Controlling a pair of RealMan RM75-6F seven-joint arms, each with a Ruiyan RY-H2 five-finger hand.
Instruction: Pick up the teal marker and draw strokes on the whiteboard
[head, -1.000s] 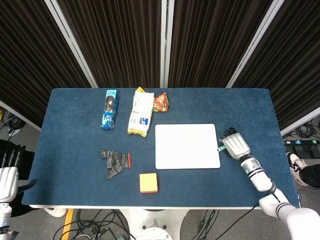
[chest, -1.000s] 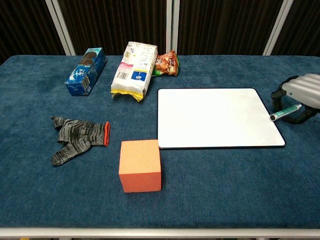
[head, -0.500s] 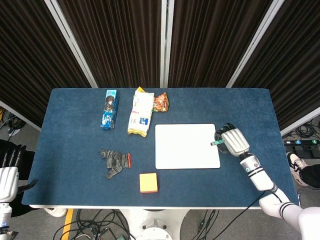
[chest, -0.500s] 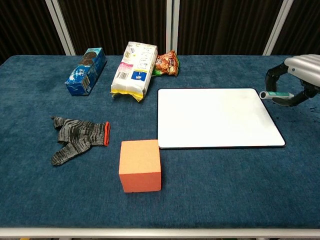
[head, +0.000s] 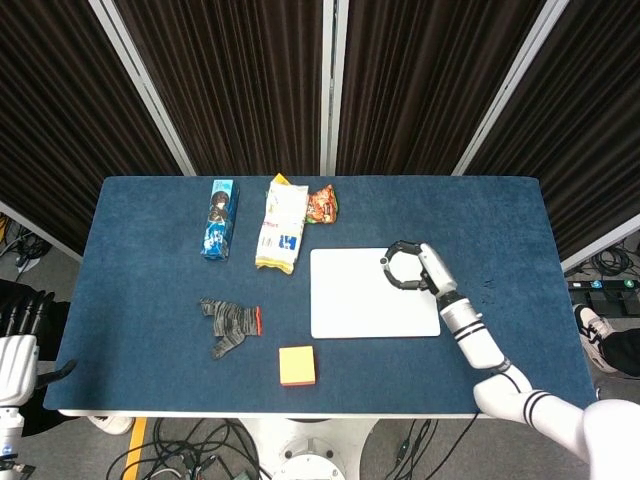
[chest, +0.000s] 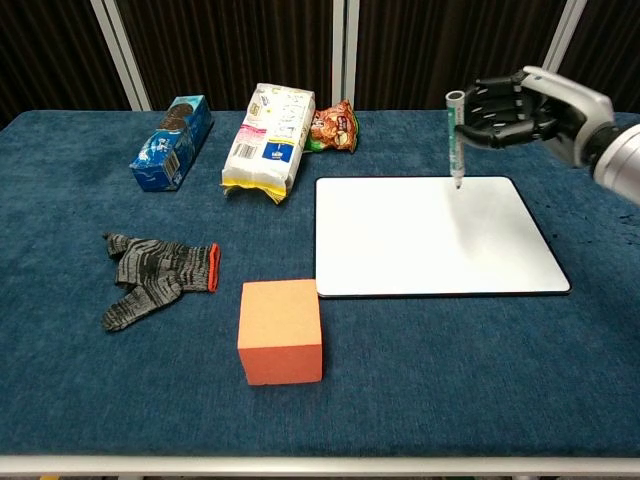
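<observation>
Teal marker (chest: 453, 136) upright (slim), right hand (chest: 520, 112) gripping, glossy whiteboard (chest: 430, 240) below.

Head view: you look steeply down from high above the whole blue table (head: 150, 330). Chest view: you look low and forward across it, nearer. Both share the whiteboard (head: 365, 300) (chest: 420, 240).

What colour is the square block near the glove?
The block is orange, clearest in the chest view.
</observation>
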